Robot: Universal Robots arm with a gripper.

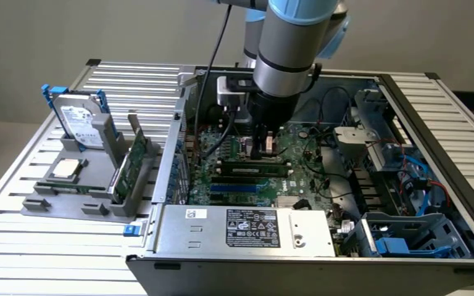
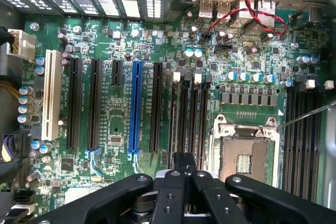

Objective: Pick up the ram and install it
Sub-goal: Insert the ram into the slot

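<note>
Exterior view: the claw (image 1: 264, 150) hangs inside the open computer case (image 1: 434, 185), low over the motherboard (image 1: 303, 179), fingers pinched together. The ram (image 1: 253, 167) lies just below and on the near side of it, its long axis running left to right across the board (parallel to the blue slot (image 1: 239, 186) nearer still). The claw does not grip the stick; I cannot tell whether it touches its top edge.

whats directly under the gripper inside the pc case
The green motherboard with long black slots lies under the shut black gripper. A green ram stick sits in a slot beside it. The gripper covers whatever is between its fingertips.
</note>
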